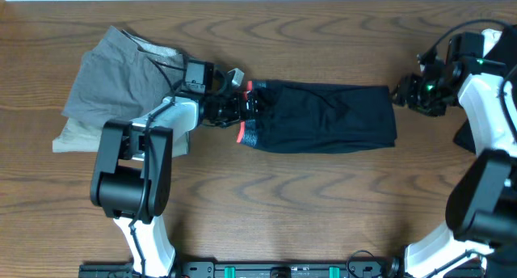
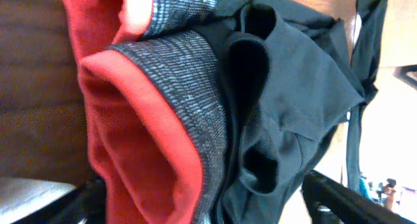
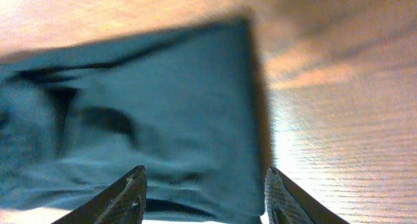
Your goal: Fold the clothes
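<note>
Overhead: trousers [image 1: 327,116] lie flat in a long strip mid-table [image 1: 323,205]. Shorts [image 1: 121,76] sit left of them, open wood in front. Left gripper [image 1: 233,107] is at their waistband end.
Left wrist: bunched waistband [image 2: 189,87] fills the view; can't tell if the jaws clamp.
Right wrist: right gripper [image 3: 205,172] is spread at the trousers' far edge.
Soft, light, stretchy; I'd grab corners.

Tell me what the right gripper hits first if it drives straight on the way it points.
The end of the trousers: the cloth lies just ahead of the right gripper, in line with its open fingers. Depth is unclear.
</note>
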Robot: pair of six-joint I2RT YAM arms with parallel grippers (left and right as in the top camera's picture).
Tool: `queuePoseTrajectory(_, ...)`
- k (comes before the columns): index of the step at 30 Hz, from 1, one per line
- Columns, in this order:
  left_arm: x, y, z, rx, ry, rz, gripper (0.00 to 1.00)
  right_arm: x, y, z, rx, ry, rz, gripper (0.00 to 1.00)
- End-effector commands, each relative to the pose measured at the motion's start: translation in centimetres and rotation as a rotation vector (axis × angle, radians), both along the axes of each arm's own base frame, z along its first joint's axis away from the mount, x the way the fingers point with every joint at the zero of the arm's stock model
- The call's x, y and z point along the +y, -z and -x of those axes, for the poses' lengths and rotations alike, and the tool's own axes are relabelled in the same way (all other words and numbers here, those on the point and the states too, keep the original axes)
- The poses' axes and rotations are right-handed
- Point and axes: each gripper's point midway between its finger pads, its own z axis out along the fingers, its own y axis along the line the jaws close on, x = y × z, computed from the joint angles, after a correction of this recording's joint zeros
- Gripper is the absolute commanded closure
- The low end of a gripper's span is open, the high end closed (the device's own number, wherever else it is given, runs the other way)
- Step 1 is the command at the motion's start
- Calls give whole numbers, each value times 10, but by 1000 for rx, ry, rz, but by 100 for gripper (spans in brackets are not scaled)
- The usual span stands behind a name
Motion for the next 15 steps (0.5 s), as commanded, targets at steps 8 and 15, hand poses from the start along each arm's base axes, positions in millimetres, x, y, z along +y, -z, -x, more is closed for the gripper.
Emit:
queuePoseTrajectory(8,-16,22,7,3,38,-30,75,33,-22,-8,-74,-99,-19,45)
queuePoseTrajectory(15,-7,-18,2,-21,35,79,94,33,-22,-9,-75,-99,-18,46)
